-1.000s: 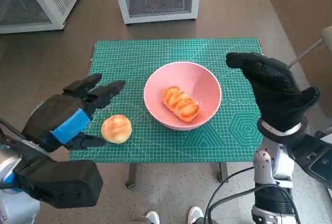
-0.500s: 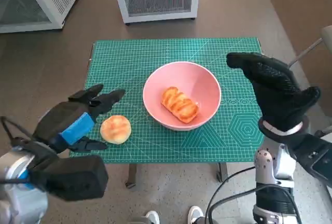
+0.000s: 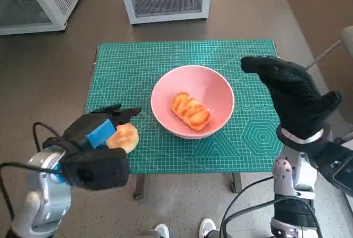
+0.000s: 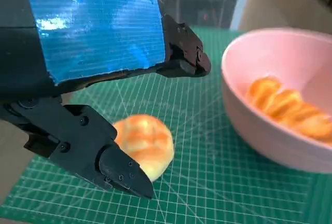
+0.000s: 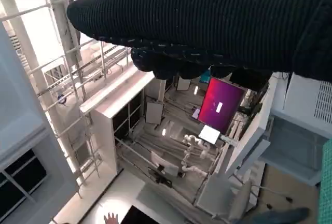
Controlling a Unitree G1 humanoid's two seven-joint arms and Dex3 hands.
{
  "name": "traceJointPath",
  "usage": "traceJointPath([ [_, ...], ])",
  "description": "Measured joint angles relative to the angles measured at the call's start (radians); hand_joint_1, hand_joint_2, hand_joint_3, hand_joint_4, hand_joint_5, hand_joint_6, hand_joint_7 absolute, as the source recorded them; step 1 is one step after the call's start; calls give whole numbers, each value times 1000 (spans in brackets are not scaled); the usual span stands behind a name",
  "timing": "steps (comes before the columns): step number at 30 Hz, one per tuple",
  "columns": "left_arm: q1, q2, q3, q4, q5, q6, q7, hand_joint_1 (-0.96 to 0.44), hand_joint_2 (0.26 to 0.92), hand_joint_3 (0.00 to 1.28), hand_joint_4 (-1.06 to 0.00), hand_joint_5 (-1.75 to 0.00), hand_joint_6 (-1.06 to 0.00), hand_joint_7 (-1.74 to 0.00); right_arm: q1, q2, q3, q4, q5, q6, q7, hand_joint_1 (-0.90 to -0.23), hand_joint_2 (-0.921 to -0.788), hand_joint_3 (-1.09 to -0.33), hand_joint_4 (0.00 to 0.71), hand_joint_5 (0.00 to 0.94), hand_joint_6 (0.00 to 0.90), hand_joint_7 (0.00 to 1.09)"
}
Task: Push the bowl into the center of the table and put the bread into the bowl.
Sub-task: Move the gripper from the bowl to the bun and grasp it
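The left hand (image 3: 98, 130) hovers with fingers spread around the round bread bun (image 3: 124, 137), gripping nothing. The right hand (image 3: 290, 96) is raised, empty, beside the pink bowl (image 3: 218, 92), which sits mid-table holding a bread roll (image 3: 191, 110). Next the left hand must close on the bun, then lift it.

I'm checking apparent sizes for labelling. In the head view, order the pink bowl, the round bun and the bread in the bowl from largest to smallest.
1. Pink bowl
2. Bread in the bowl
3. Round bun, though the left robot hand partly covers it, so 2 and 3 are uncertain.
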Motion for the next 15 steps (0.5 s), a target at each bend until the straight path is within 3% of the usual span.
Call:
traceJointPath([
  [8, -74, -30, -77, 174, 22, 20, 12, 16, 740, 27, -417, -45, -513, -56, 1, -6, 0, -4, 0, 8, 1, -517, -921, -495, 355, 0, 98, 565],
  [12, -99, -31, -115, 242, 50, 35, 11, 45, 767, 40, -606, -127, -628, -111, 5, -8, -1, -13, -1, 10, 1, -516, -921, -496, 355, 0, 96, 567],
  [14, -104, -30, -127, 261, 56, 36, 11, 54, 786, 41, -685, -320, -678, -237, 8, -8, -2, -19, -1, 11, 1, -516, -921, -497, 355, 0, 95, 568],
  [15, -105, -28, -131, 268, 58, 36, 11, 35, 834, 34, -723, -608, -660, -543, 10, -8, -2, -22, -1, 12, 1, -517, -921, -497, 355, 0, 95, 569],
])
